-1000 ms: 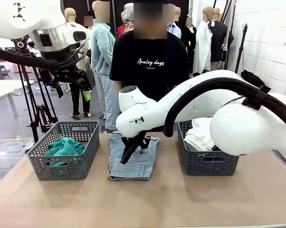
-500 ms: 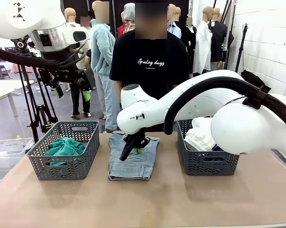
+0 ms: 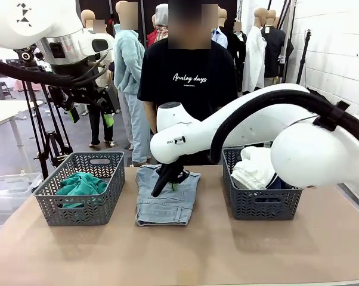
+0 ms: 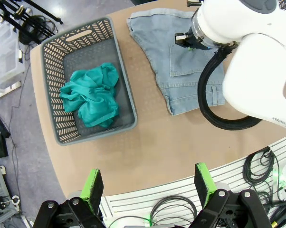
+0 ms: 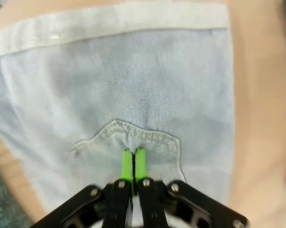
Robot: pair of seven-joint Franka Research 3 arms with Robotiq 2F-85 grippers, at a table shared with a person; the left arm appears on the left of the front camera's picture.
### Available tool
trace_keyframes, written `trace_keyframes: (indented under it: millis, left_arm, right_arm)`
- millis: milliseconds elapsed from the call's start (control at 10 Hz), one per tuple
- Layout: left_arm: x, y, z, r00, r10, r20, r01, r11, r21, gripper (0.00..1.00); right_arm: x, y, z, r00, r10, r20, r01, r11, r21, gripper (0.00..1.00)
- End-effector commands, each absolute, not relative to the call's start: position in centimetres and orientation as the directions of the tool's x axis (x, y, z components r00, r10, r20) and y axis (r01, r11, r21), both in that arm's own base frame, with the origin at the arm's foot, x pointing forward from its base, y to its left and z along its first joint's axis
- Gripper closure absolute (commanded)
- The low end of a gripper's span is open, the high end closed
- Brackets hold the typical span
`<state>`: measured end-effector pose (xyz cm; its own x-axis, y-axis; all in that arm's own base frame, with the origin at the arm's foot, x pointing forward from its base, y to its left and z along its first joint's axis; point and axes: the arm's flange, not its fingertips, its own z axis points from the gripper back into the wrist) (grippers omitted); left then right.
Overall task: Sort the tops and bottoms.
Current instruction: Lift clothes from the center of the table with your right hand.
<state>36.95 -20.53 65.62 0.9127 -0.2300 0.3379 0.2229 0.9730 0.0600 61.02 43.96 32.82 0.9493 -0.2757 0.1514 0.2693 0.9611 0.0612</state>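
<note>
Right pincer (image 5: 133,156) is pinched shut on a fold of the light blue denim shorts (image 3: 166,196), mid-bench (image 3: 185,256). Left pincer (image 4: 147,183) hangs wide open, empty. Teal-green garment (image 3: 79,185) lies in the left basket (image 3: 78,208); a person (image 3: 188,80) stands beyond.

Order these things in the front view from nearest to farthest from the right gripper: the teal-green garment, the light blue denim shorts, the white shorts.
1. light blue denim shorts: in the middle, pinched by the right gripper.
2. white shorts: in the right basket.
3. teal-green garment: in the left basket, farthest.
</note>
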Motion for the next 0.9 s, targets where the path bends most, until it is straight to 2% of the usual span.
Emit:
trace_keyframes:
  millis: [0, 400, 500, 600, 800]
  left_arm:
    - [37.0, -20.3, 65.8, 0.915, -0.227, 0.334, 0.220, 0.974, 0.059, 0.00]
    - [37.0, -20.3, 65.8, 0.915, -0.227, 0.334, 0.220, 0.974, 0.059, 0.00]
    - [37.0, -20.3, 65.8, 0.915, -0.227, 0.334, 0.220, 0.974, 0.059, 0.00]
    - [37.0, -20.3, 65.8, 0.915, -0.227, 0.334, 0.220, 0.974, 0.059, 0.00]
    - [37.0, -20.3, 65.8, 0.915, -0.227, 0.334, 0.220, 0.974, 0.059, 0.00]
  right_arm:
    - [57.2, 41.7, 37.7, 0.921, -0.280, 0.269, 0.272, 0.960, 0.070, 1.00]
    - [51.9, 39.8, 46.5, 0.848, -0.277, 0.453, 0.267, 0.960, 0.086, 1.00]
    - [51.1, 40.1, 46.8, 0.858, -0.242, 0.453, 0.228, 0.970, 0.087, 1.00]
    - [54.4, 40.8, 47.3, 0.877, -0.274, 0.395, 0.260, 0.961, 0.091, 1.00]
    - [54.4, 40.8, 47.3, 0.877, -0.274, 0.395, 0.260, 0.961, 0.091, 1.00]
